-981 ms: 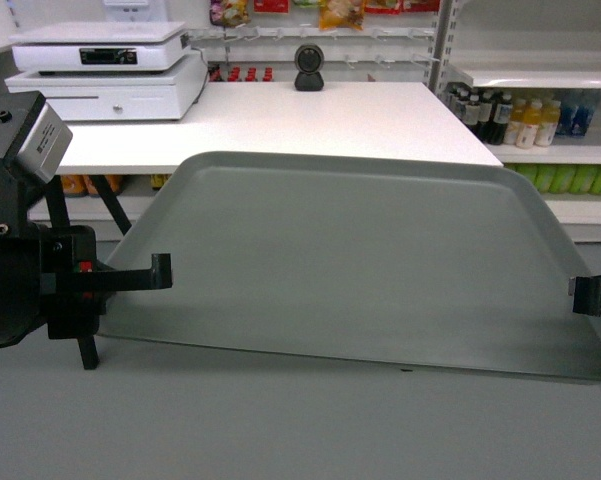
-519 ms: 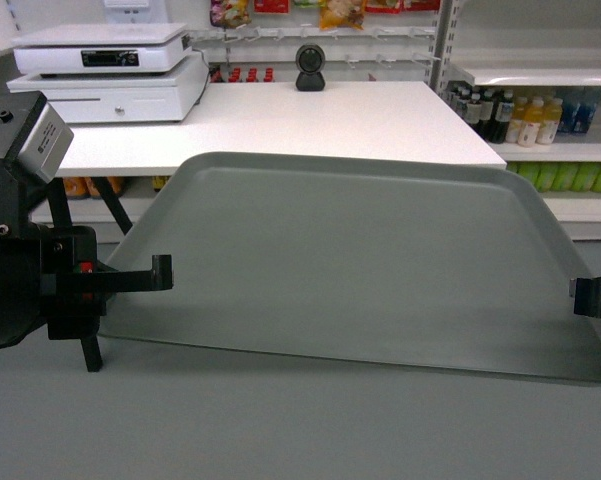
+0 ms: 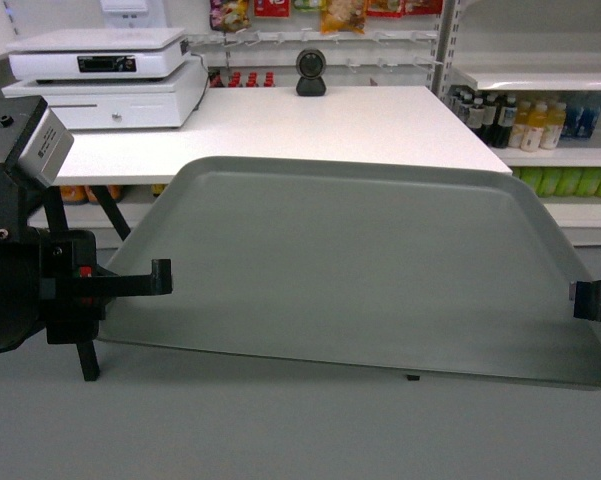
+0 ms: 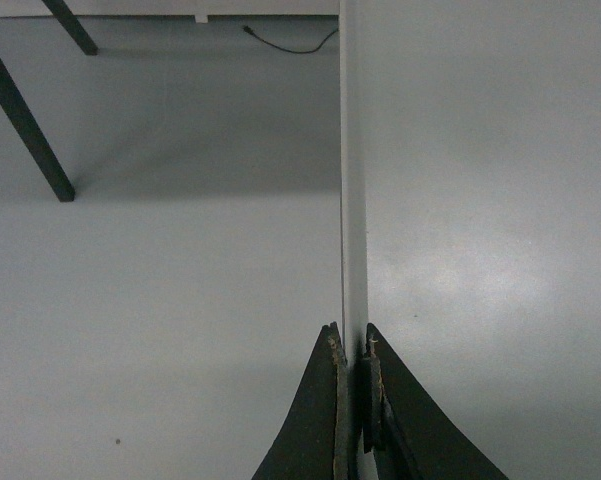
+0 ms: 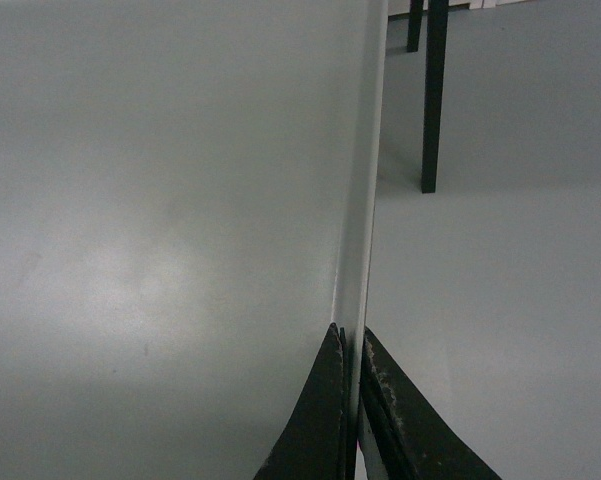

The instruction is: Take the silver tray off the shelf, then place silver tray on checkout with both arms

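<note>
I see my left pincer (image 4: 352,372) pinching the left rim of the silver tray (image 3: 360,265), and my right pincer (image 5: 352,365) pinching its right rim. The tray hangs level in the air just before the checkout surface (image 3: 310,120), above the floor (image 3: 280,430).

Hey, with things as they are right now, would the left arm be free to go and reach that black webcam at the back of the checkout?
Probably not. The left gripper is shut on the silver tray rim, sharing its weight with the right gripper. The webcam sits across the checkout.
</note>
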Robot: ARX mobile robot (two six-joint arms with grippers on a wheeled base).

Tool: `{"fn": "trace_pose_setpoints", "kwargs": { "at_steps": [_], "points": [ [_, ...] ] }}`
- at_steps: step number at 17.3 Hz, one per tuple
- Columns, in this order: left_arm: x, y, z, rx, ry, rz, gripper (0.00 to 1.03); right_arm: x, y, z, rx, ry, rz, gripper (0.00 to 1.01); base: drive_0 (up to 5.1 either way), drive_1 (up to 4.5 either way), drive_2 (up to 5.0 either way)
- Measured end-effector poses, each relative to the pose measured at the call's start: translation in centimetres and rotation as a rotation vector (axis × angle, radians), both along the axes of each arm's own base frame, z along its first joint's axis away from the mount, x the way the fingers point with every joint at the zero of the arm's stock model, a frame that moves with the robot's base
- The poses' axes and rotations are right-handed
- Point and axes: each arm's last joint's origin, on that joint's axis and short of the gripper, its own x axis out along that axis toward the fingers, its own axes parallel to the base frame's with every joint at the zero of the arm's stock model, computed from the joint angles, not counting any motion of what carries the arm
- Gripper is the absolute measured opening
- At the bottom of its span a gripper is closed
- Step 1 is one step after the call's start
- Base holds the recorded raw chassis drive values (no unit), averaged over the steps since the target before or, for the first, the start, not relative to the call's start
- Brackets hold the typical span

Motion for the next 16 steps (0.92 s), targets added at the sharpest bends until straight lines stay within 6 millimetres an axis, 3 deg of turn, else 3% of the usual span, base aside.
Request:
{"fn": "trace_pose_setpoints", "kwargs": {
  "at_steps": [16],
  "points": [
    [0.02,-0.02,0.03,-0.001,-0.003,-0.001,0.03,0.0,-0.03,-0.01,0.001,0.002,0.0,0.03,0.0,4.32,-4.3]
  ]
}}
